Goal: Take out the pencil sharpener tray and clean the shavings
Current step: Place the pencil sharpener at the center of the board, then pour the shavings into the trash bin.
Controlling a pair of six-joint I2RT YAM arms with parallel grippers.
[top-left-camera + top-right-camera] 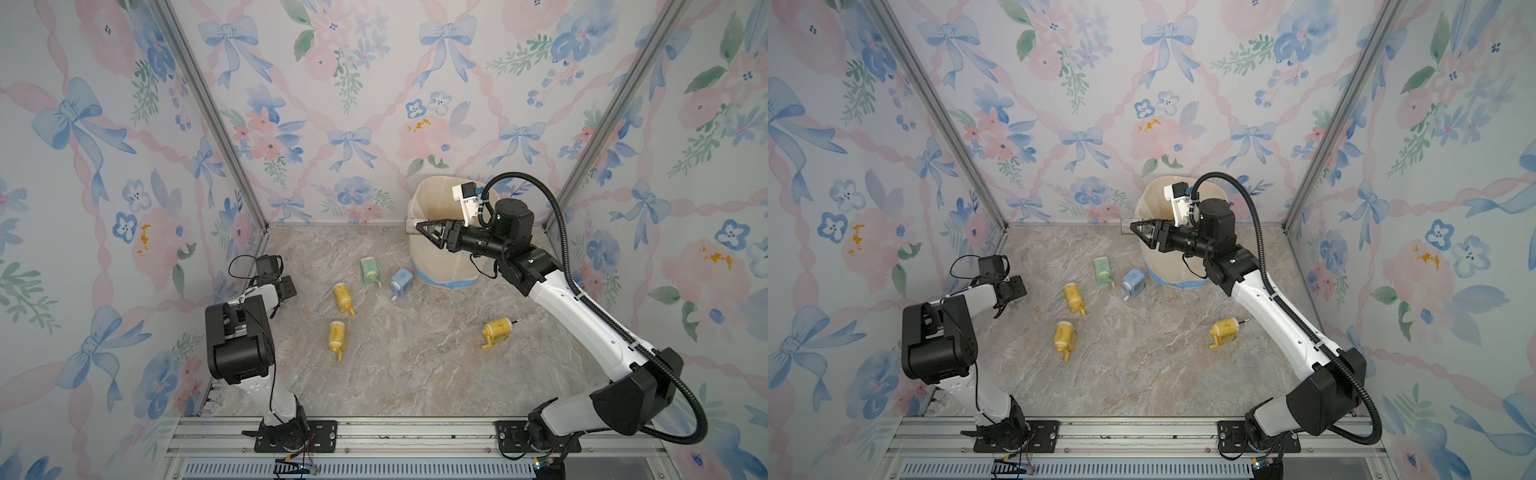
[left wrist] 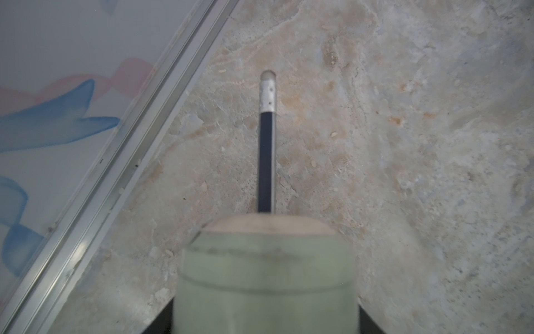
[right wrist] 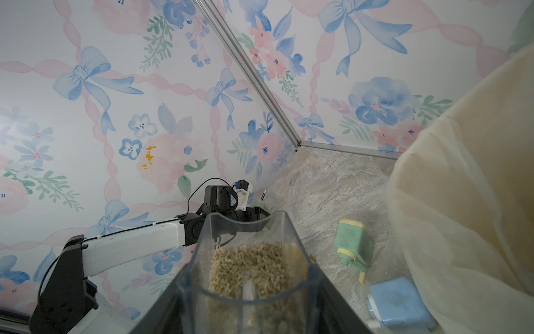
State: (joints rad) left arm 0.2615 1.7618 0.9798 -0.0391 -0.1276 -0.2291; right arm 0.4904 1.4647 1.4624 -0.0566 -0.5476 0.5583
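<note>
A clear pencil sharpener tray [image 3: 248, 231] heaped with tan shavings [image 3: 254, 269] is clamped in my right gripper [image 3: 254, 312]. In both top views this gripper [image 1: 424, 227] [image 1: 1140, 227] holds the tray [image 1: 415, 226] level at the left rim of the cream bin [image 1: 436, 266]. Low by the left wall, my left gripper [image 1: 286, 291] has its dark fingers [image 2: 164, 321] against both sides of a green pencil sharpener [image 2: 265, 274]. A black pencil [image 2: 266, 159] sticks out of that sharpener over the table. From above, the gripper hides the sharpener.
Loose on the marble table lie a green sharpener [image 1: 369, 271], a blue one [image 1: 400, 282], two yellow ones [image 1: 343, 297] [image 1: 336, 334] and a third yellow one [image 1: 496, 330] at the right. The metal wall rail [image 2: 115, 173] runs close beside the left gripper.
</note>
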